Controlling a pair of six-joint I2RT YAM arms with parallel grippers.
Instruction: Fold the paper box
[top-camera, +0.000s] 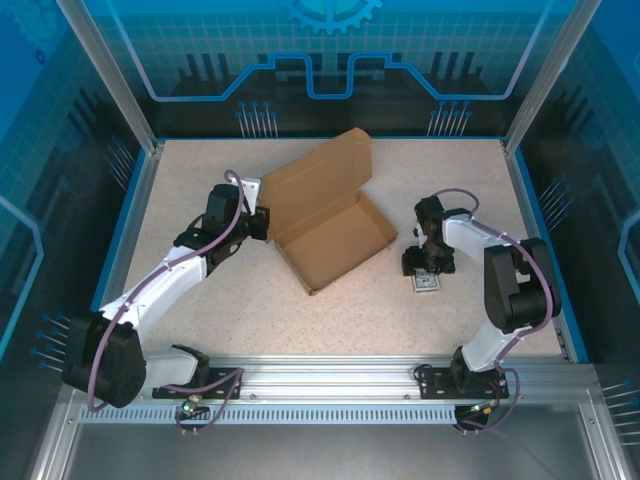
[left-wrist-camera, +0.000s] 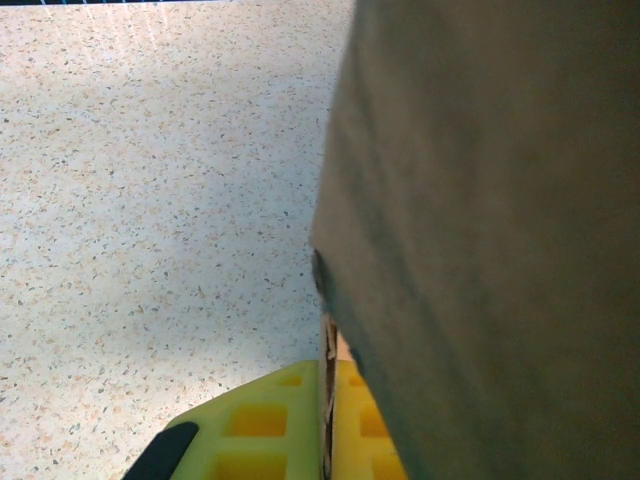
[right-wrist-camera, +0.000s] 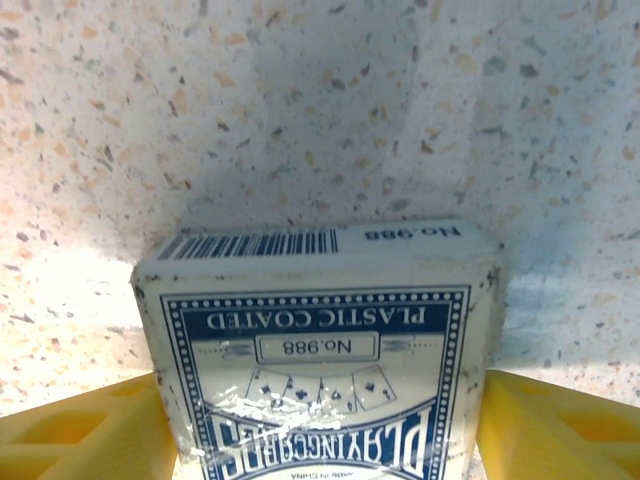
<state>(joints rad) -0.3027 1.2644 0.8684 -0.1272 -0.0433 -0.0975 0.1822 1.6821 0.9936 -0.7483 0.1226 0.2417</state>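
Paper box on speckled desk, blue walls around; left hand clamps its edge, right hand straddles card pack, grip unclear.

Items counted: one paper box, brown cardboard; one pack of playing cards, blue and white; two robot arms, the left arm and the right arm; two grippers, the left gripper and the right gripper, each with two yellow fingers; one speckled table.
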